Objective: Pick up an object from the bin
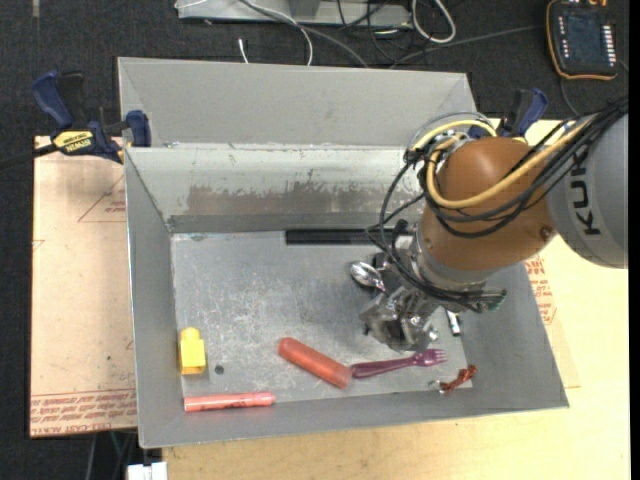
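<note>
The bin (250, 288) holds one of each: a yellow block (192, 351) near left, a pink marker (229, 401) along the near wall, a red cylinder (313, 362), a purple fork (397, 365) and a small red scrap (460, 377) near right. The gripper (400, 326) hangs just beyond the fork. Whether it is released or clenched cannot be told.
</note>
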`<state>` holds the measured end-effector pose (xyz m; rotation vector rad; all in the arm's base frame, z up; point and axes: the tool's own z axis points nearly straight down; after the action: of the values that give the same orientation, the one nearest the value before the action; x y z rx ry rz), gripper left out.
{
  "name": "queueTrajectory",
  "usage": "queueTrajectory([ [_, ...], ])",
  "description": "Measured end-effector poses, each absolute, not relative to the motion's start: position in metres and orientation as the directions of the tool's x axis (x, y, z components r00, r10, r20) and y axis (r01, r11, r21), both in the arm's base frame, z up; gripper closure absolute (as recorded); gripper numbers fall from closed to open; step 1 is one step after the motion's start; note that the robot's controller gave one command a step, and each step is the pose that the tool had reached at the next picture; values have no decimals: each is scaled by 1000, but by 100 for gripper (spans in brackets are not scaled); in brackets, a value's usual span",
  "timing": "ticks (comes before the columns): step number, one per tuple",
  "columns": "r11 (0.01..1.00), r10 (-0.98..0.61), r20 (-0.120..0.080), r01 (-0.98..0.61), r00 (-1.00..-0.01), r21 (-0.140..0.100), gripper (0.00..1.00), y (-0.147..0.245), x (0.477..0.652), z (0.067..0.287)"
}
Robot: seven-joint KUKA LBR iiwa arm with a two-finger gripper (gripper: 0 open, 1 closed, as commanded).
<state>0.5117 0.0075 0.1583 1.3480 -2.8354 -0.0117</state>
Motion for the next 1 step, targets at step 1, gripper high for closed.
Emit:
queueTrajectory([
  [1, 639, -770, -4, -770, -639, 6, 100, 15, 520, 171],
])
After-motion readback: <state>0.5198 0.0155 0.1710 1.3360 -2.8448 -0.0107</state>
